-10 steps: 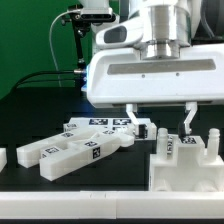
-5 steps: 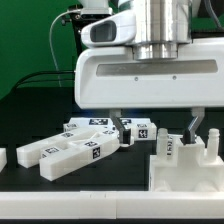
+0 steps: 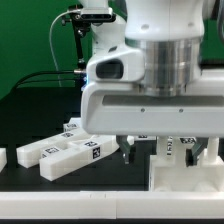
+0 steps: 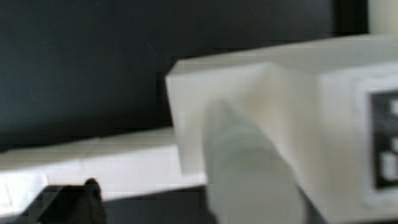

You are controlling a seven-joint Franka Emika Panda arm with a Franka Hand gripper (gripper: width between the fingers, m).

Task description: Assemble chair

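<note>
My gripper (image 3: pixel 167 150) hangs low over the black table, open, its big white hand filling the middle of the exterior view. Its dark fingers (image 3: pixel 127 153) stand wide apart on either side of an upright white chair piece with a tag (image 3: pixel 172 148). That piece rises from a chunky white chair block (image 3: pixel 185 178) at the exterior view's lower right. Tagged white chair bars (image 3: pixel 68 155) lie in a cluster to the exterior view's left. In the wrist view a blurred white chair piece (image 4: pixel 267 95) is very close, with one dark fingertip (image 4: pixel 71 205) beside it and apart from it.
A small white piece (image 3: pixel 3 157) shows at the exterior view's far left edge. Black cables (image 3: pixel 45 75) and a green backdrop (image 3: pixel 25 40) stand behind the table. A pale strip (image 3: pixel 70 208) runs along the front.
The hand has come down and nearer, now hiding the tagged pieces in the middle. Its fingers have spread wider and now straddle the upright piece.
</note>
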